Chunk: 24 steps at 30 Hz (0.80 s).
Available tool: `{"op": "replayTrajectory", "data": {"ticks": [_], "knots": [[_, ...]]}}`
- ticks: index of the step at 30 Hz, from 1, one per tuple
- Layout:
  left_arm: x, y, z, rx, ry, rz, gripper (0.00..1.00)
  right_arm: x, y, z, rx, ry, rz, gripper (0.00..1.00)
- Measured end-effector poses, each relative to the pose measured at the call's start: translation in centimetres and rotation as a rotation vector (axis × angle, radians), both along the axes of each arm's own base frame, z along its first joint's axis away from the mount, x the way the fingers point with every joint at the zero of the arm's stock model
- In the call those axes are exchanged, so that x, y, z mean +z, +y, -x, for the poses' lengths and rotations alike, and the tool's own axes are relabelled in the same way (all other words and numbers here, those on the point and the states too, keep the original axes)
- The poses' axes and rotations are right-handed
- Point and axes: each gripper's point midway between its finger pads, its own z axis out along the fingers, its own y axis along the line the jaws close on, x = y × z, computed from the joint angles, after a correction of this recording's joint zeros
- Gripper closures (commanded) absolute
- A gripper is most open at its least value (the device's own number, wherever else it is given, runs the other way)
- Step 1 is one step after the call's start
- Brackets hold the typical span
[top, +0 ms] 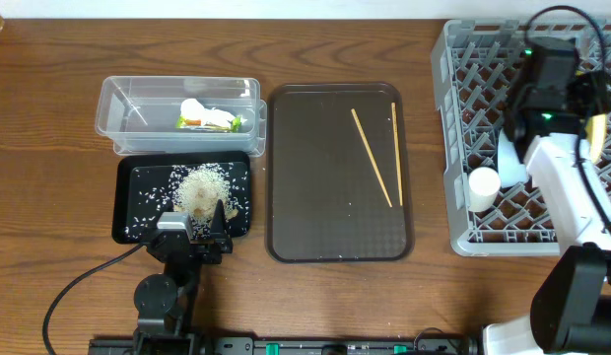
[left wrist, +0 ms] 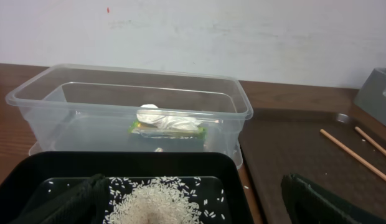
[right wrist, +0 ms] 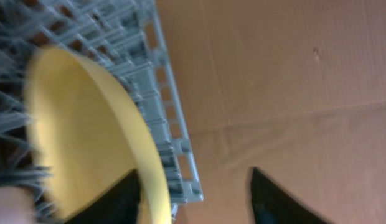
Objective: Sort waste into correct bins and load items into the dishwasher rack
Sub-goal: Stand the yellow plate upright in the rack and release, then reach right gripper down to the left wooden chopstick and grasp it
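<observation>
The clear tub [top: 123, 108] holds the snack wrapper [top: 209, 122] and the white scrap [top: 194, 106]; both also show in the left wrist view [left wrist: 168, 127]. The rice heap [top: 200, 187] lies in the black tray [top: 133, 212]. My left gripper [left wrist: 190, 210] is open and empty, well above the tray's near edge, with the rice [left wrist: 159, 202] between its fingers. Two chopsticks [top: 371, 156] lie on the brown tray [top: 315, 222]. My right gripper [right wrist: 196, 199] is open over the grey rack [top: 453, 138], its fingers either side of the rim of the upright yellow-green plate [right wrist: 81, 130]. A white cup [top: 483, 184] stands in the rack. The bowls are not clearly seen.
The right arm [top: 552, 84] covers much of the rack's middle and hides part of the plate in the overhead view. The left arm's cable [top: 84, 281] trails over the wooden table at the front left. The rack's corner [right wrist: 192, 190] lies just behind the plate.
</observation>
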Motion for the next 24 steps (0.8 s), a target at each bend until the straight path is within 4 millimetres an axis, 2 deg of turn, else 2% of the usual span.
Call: {"op": "replayTrajectory", "data": {"ticks": [4, 8, 11, 15, 18, 21, 24], "knots": [[0.0, 0.0, 0.0, 0.0, 0.0, 0.0, 0.1, -0.7, 4.1, -1.0, 0.087, 0.005, -0.023, 0.23], [0.0, 0.0, 0.0, 0.0, 0.0, 0.0, 0.09, -1.3, 8.4, -1.6, 0.168, -0.006, -0.055, 0.17], [0.0, 0.0, 0.0, 0.0, 0.0, 0.0, 0.09, -2.0, 10.7, -1.5, 0.207, -0.002, -0.086, 0.12], [0.0, 0.0, 0.0, 0.0, 0.0, 0.0, 0.1, -3.6, 14.1, -0.3, 0.278, 0.034, -0.19, 0.18], [0.0, 0.0, 0.0, 0.0, 0.0, 0.0, 0.09, -4.9, 17.9, 1.1, 0.366, 0.042, -0.384, 0.26], [0.0, 0.0, 0.0, 0.0, 0.0, 0.0, 0.1, -6.5, 23.9, 2.8, 0.477, 0.054, -0.723, 0.37], [0.0, 0.0, 0.0, 0.0, 0.0, 0.0, 0.1, -7.9, 29.8, 4.2, 0.554, 0.098, -1.029, 0.4]]}}
